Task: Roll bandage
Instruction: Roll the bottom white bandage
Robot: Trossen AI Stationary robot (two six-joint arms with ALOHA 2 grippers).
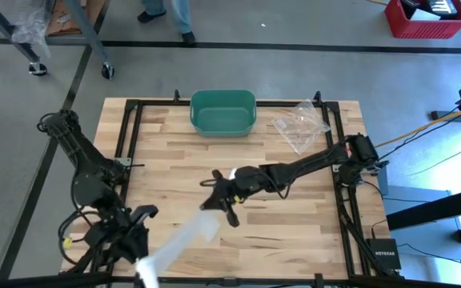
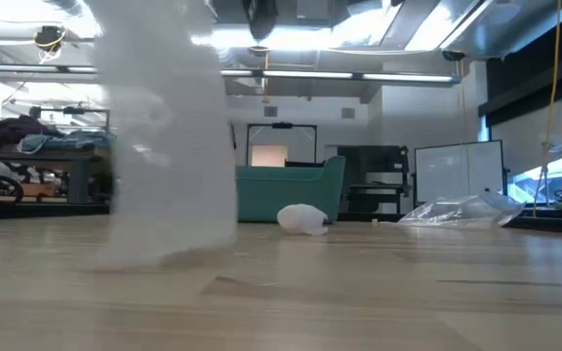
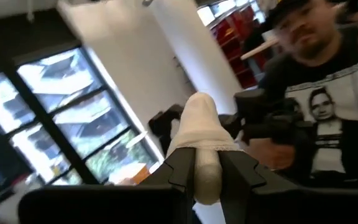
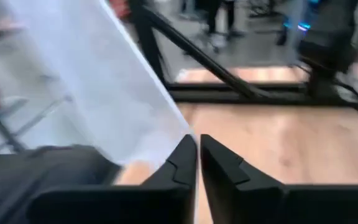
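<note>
Right gripper (image 1: 217, 202) sat mid-table, its fingers pinched together on the far end of the bandage (image 1: 184, 238), and in the right wrist view that thin white strip (image 4: 104, 93) ran away from the clamped fingertips (image 4: 185, 155) like a sheet. Left gripper (image 1: 138, 254) hung at the near left edge of the table (image 1: 294, 232), clamped on the bandage's bunched near end; its wrist view showed the white wad (image 3: 201, 134) squeezed between the two fingers (image 3: 180, 171). Between the grippers the bandage stretched taut and semi-sheer, raised off the wood, and in the low view it (image 2: 164, 127) filled the left foreground. Farther out, a green bin (image 1: 223, 112) stood at the far edge, a crumpled clear plastic bag (image 1: 301, 124) to its right. A small white lump (image 2: 302, 218) lay before the bin. A person (image 3: 319, 93) showed beyond the left gripper.
</note>
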